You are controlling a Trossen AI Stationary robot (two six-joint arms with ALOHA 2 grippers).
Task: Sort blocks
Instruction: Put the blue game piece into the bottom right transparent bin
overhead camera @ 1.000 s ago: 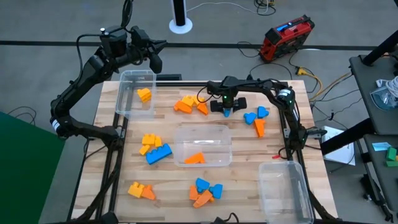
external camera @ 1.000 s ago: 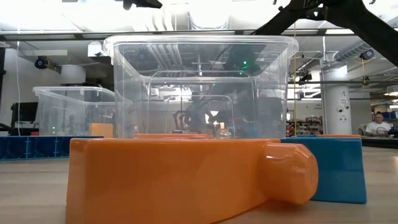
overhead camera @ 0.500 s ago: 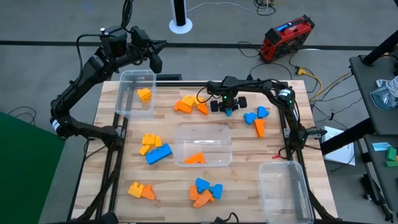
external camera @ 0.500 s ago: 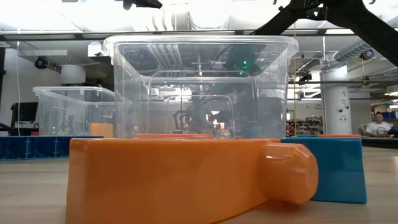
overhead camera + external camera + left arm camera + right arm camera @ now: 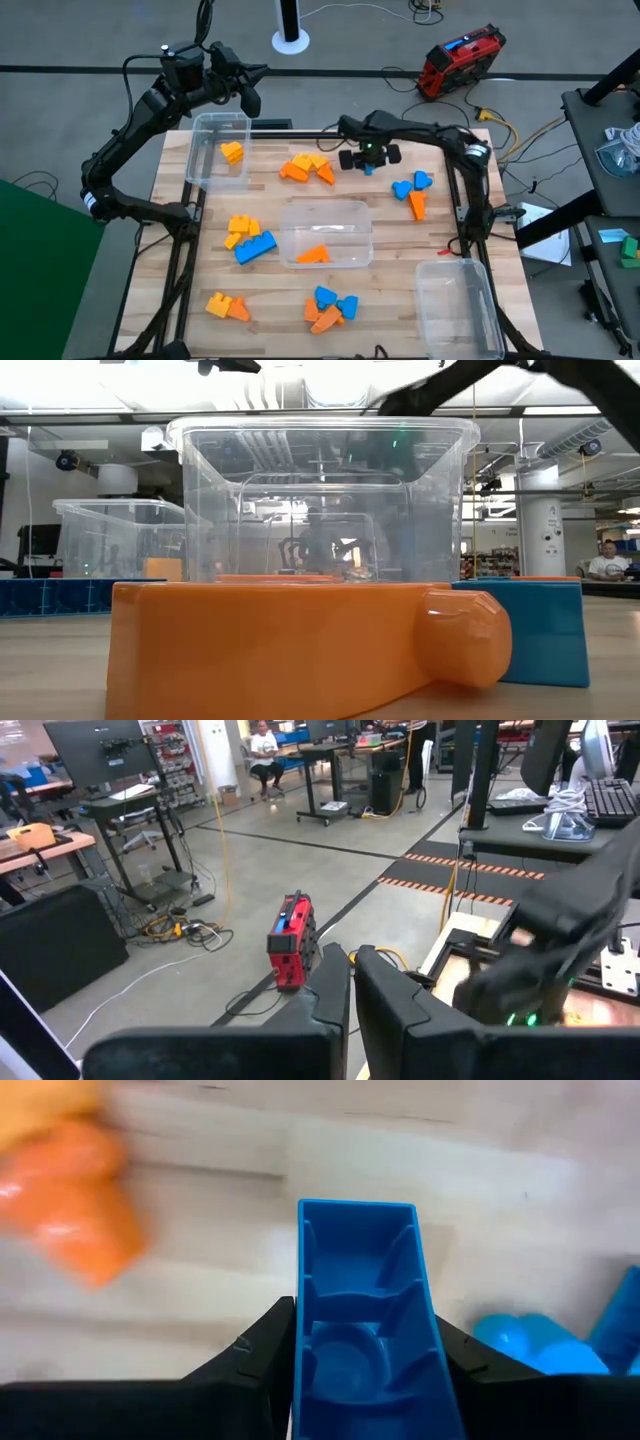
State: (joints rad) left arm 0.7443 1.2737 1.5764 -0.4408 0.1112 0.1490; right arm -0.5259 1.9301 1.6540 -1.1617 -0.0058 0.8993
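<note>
Our right gripper (image 5: 355, 1380) clamps a blue brick (image 5: 362, 1335) between its fingers; if our grip is shallow, it could slip. Our left gripper (image 5: 353, 982), fingers nearly together, holds nothing.

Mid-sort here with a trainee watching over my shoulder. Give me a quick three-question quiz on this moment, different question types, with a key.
1. True or false: the right gripper is shut on a blue block.
2. Which block colour lies in the middle bin? A yellow, B orange, C blue.
3. Fill in: the left gripper hangs near the far-left bin, which holds one ____ block.

Key: 1 true; 2 B; 3 yellow.
</note>
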